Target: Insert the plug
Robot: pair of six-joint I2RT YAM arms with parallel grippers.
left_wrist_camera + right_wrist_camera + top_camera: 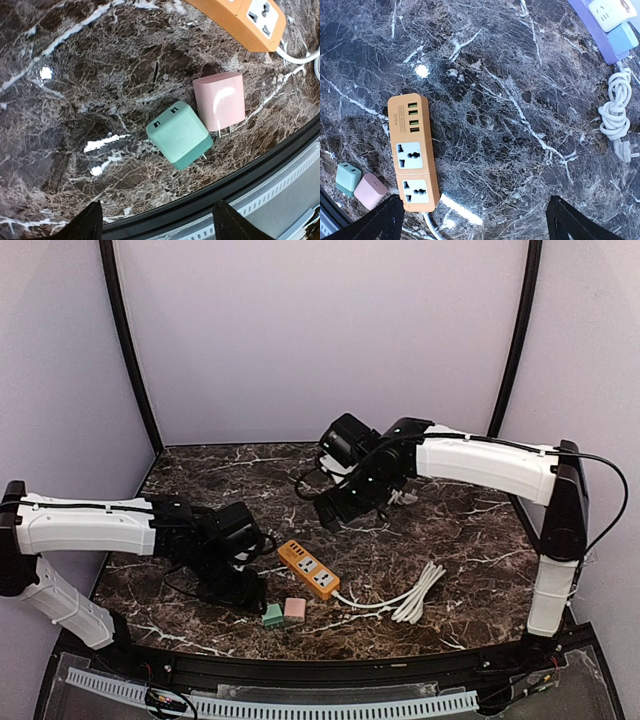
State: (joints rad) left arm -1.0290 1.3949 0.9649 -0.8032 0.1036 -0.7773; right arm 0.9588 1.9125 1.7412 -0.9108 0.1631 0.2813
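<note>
Green plug (179, 134) beside pink plug (220, 100), both near the cable end of the orange power strip (413, 150), prongs mostly hidden, my left end effector (160, 222) spread empty above them, right end effector (476, 222) gaping wide over the strip, marble tabletop (450, 530), lilac walls (320, 330).

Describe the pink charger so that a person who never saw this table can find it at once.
On the dark marble table, look at the orange power strip near the front edge. Two small chargers lie just in front of its cable end. The pink charger is the right one; the green charger beside it shows two ports.
</note>
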